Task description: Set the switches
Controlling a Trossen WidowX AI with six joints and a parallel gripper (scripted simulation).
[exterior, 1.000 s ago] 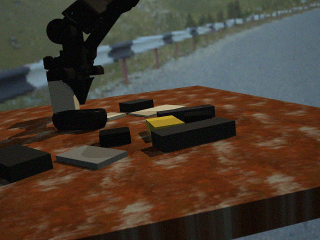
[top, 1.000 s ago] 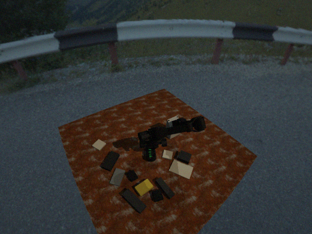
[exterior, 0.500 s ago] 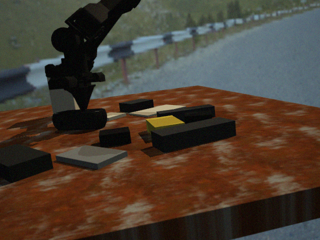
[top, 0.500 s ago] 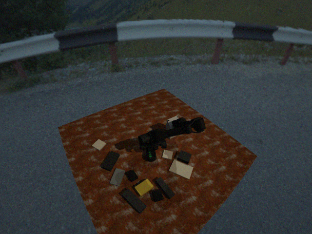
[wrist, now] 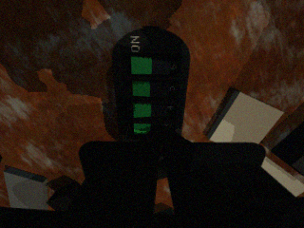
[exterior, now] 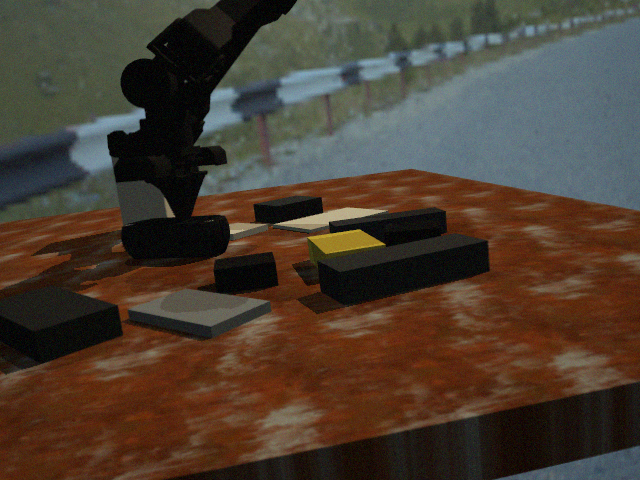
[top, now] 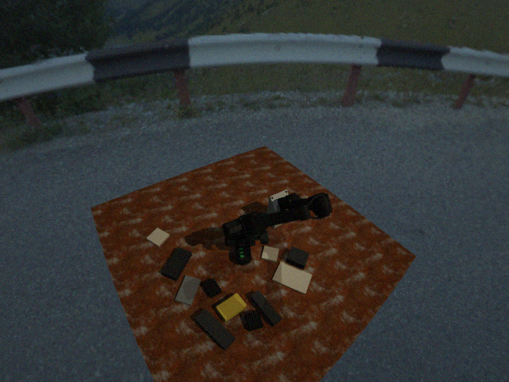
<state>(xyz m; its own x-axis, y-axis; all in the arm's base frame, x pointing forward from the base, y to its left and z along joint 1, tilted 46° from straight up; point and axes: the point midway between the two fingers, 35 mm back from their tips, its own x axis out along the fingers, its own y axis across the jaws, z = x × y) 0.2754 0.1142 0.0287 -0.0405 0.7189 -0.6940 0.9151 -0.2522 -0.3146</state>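
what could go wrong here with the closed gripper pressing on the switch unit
1. The shut gripper hides the nearest switches in the wrist view, so a press could land on the wrong rocker of the controller unit.
2. The unit stands unclamped on the bench; an off-centre push might slide it toward the small beige tile.
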